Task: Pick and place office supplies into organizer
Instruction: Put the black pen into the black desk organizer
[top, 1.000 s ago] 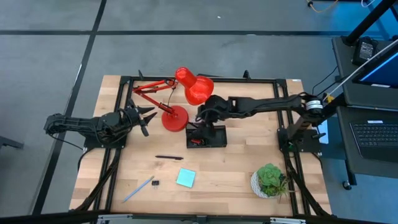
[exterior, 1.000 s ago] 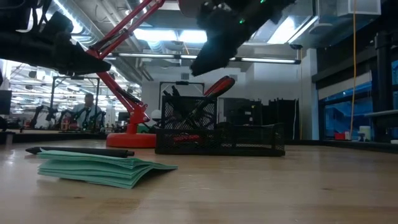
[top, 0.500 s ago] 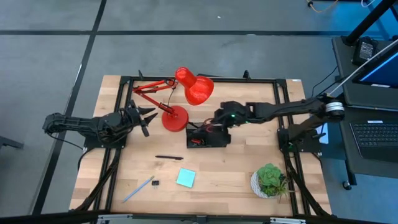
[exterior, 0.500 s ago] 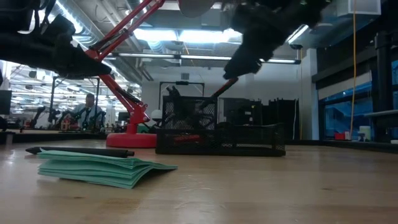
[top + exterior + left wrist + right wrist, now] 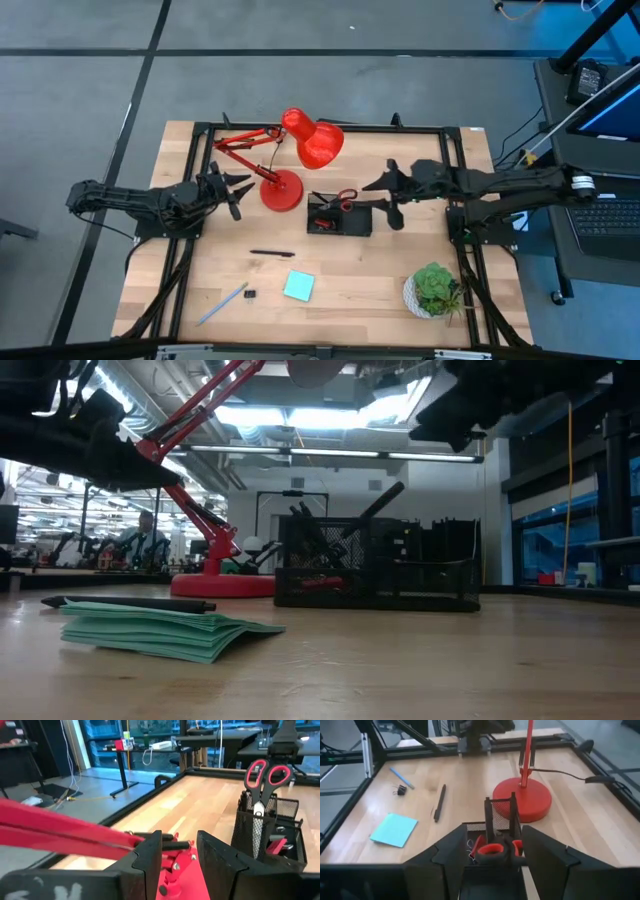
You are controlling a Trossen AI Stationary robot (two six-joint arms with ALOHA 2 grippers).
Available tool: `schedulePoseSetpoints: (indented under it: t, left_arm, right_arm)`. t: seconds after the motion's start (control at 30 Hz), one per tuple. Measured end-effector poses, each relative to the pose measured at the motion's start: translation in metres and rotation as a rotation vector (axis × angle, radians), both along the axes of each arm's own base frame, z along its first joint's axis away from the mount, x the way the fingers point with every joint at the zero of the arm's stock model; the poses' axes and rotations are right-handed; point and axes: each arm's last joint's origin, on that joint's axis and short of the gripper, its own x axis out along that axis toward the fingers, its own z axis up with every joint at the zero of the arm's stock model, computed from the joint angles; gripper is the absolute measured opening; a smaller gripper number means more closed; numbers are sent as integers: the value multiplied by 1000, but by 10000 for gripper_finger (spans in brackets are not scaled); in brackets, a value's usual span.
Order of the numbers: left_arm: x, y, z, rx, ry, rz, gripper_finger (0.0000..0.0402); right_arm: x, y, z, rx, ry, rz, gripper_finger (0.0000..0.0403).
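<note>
Wooden table (image 5: 380,275) from above: scissors (image 5: 343,199) stand in our organizer (image 5: 338,218); right gripper (image 5: 388,190) open beside it, left gripper (image 5: 232,190) open near the lamp (image 5: 290,165). Right wrist view: pen (image 5: 439,802), pad (image 5: 393,829) and clip (image 5: 399,789) lie loose. Reaching for them, we might knock the organizer.

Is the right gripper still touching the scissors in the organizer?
Apart. The high view shows the right gripper open beside the organizer, with the organizer's empty right part between it and the red-handled scissors.
</note>
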Motion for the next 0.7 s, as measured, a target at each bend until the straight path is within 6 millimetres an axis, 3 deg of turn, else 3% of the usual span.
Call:
schedulePoseSetpoints:
  t: [0.47, 0.7]
  left_arm:
    - [2, -2, -2, -28, 13, -80, 118]
    - [3, -4, -3, -37, 18, -137, 118]
  right_arm:
    - [-50, 3, -66, 1, -134, -5, 191]
    - [-64, 4, -80, -71, -269, 10, 191]
